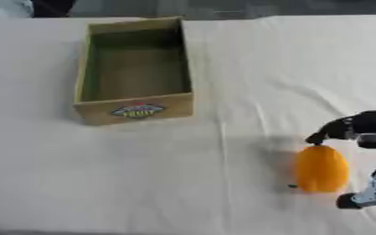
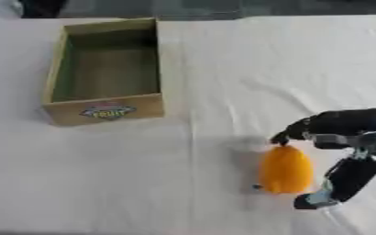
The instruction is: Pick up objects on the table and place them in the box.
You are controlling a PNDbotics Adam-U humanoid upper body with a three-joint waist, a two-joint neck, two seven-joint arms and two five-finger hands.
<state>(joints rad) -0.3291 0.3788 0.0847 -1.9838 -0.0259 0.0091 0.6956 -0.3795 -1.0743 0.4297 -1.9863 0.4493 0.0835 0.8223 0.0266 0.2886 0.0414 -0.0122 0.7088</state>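
An orange oval fruit [image 2: 286, 170] lies on the white cloth at the lower right. My right hand [image 2: 348, 125] comes in from the right edge and straddles it. One dark fingertip [image 2: 279, 138] touches the fruit's far end, while the thumb [image 2: 335, 183] hangs just to the right of its near end, slightly apart from it. The fingers are spread, not closed on the fruit. The cardboard box [image 1: 135, 109] stands at the upper left, its inside empty and a colourful label on its front wall. My left hand shows in neither view.
A white cloth [image 1: 223, 69] with soft creases covers the whole table. Dark shapes lie beyond the table's far edge [image 1: 223, 17] at the top.
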